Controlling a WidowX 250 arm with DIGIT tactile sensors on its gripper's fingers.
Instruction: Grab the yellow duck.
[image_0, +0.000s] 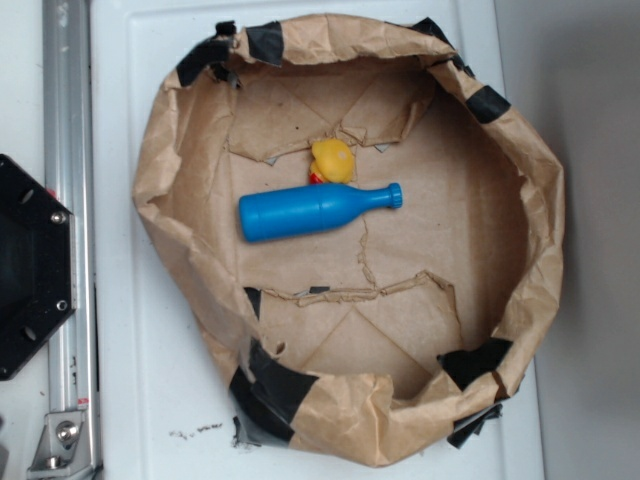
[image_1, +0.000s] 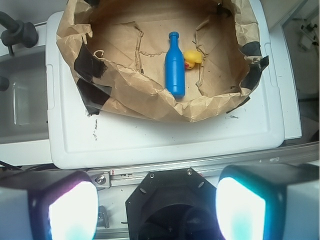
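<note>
While the gripper (image_1: 157, 207) hangs high and well apart from the work area, nothing of the task looks done: its 2 pads (image_1: 72, 210) show spread wide at the bottom of the wrist view, empty between them.

Yellow duck (image_0: 333, 161) sits untouched on the floor of the brown paper nest (image_0: 540, 200), toward the far side in the exterior view, touching or just beside the blue bottle (image_0: 315, 210), which lies flat on its side. In the wrist view the duck is just right of the bottle's upper body, near the neck. Small red-orange mark visible on the duck.

Left to do, by my judgement: travel over the paper rim, descend beside the bottle, close on the duck, lift. All of it, in short. Bottle crowds one side of the duck; a grasp may bump it.

Count: 1 duck, 1 bottle, 1 paper nest patched with several black tape pieces (image_0: 265, 385), 1 white desk (image_0: 150, 380) surface beneath, 1 gripper.
</note>
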